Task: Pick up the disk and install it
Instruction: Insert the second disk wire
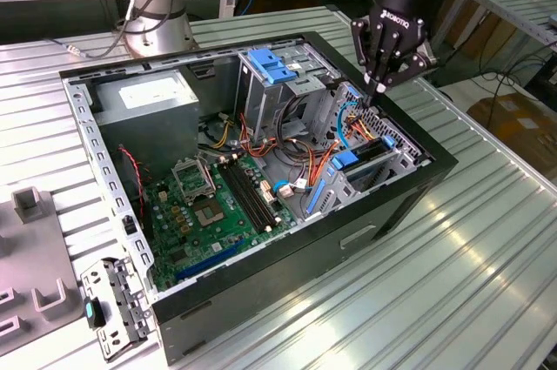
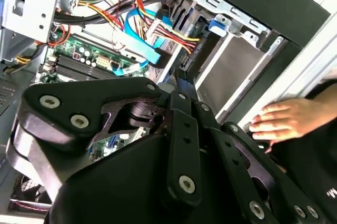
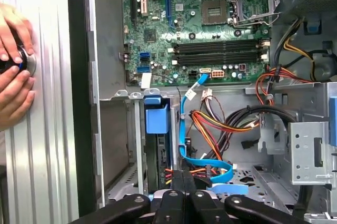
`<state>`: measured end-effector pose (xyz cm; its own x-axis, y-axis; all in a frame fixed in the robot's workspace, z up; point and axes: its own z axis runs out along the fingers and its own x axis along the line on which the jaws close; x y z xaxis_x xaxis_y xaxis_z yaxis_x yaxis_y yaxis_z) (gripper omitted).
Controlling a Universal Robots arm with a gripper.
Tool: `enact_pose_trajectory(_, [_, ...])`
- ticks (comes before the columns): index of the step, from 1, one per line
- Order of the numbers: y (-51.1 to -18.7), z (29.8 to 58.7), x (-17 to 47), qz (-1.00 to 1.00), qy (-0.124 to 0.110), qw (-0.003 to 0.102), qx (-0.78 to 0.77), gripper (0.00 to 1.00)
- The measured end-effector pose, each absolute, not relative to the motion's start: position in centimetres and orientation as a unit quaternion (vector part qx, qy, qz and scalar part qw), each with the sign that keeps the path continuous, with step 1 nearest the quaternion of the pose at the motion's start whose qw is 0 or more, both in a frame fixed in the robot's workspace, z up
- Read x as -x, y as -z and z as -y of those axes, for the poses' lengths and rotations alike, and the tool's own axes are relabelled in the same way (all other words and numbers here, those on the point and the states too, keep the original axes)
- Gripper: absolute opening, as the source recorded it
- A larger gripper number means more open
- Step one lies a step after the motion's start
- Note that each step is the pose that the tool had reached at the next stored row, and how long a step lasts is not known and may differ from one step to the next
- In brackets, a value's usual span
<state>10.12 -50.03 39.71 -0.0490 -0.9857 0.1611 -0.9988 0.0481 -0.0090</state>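
The disk (image 1: pixel 369 151) stands on edge inside the drive cage (image 1: pixel 409 154) at the exterior view's right of the open computer case. Its dark edge and blue rail end (image 1: pixel 345 159) show. In the first wrist view the disk (image 3: pixel 157 155) sits in its slot below the blue rail end (image 3: pixel 156 114). My gripper (image 1: pixel 380 87) hangs just above the cage's far end, near the cable plugs, shut with nothing between its fingers. Its closed fingertips reach down by the disk's connector end in both wrist views (image 3: pixel 184 175) (image 2: pixel 179 75).
Blue data ribbon (image 3: pixel 210 168) and orange, red and yellow power wires (image 3: pixel 210 129) crowd the space beside the cage. The motherboard (image 1: pixel 213 205), grey power-supply box (image 1: pixel 152 96) and blue ribbed latch (image 1: pixel 271 65) lie within the case. A person's hands (image 3: pixel 13 71) rest outside the case wall.
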Motion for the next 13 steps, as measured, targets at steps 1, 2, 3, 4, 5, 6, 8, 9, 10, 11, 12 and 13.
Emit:
enact_pose_trajectory(1, [-39.7, 49.7, -10.2, 0.721, -0.06, 0.061, -0.687, 0.11])
enact_pose_trajectory(2, [-39.7, 49.4, -10.3, 0.721, -0.06, 0.063, -0.687, 0.11])
enact_pose_trajectory(3, [-39.5, 48.9, -10.6, 0.721, -0.058, 0.067, -0.687, 0.11])
enact_pose_trajectory(4, [-39.3, 48.7, -10.7, 0.721, -0.057, 0.068, -0.688, 0.11])
enact_pose_trajectory(5, [-39.1, 48.6, -10.7, 0.721, -0.058, 0.068, -0.687, 0.11])
enact_pose_trajectory(6, [-38.9, 48.4, -10.7, 0.721, -0.058, 0.069, -0.687, 0.11])
enact_pose_trajectory(8, [-38.6, 48.0, -10.7, 0.72, -0.06, 0.071, -0.687, 0.11])
enact_pose_trajectory(9, [-38.5, 47.8, -10.7, 0.72, -0.062, 0.073, -0.687, 0.11])
enact_pose_trajectory(10, [-38.4, 47.6, -10.8, 0.72, -0.066, 0.076, -0.687, 0.11])
enact_pose_trajectory(11, [-38.3, 47.5, -10.8, 0.72, -0.068, 0.078, -0.686, 0.11])
enact_pose_trajectory(12, [-38.2, 47.3, -10.8, 0.72, -0.069, 0.079, -0.686, 0.17])
enact_pose_trajectory(13, [-38.2, 47.2, -10.9, 0.72, -0.069, 0.08, -0.686, 0.17])
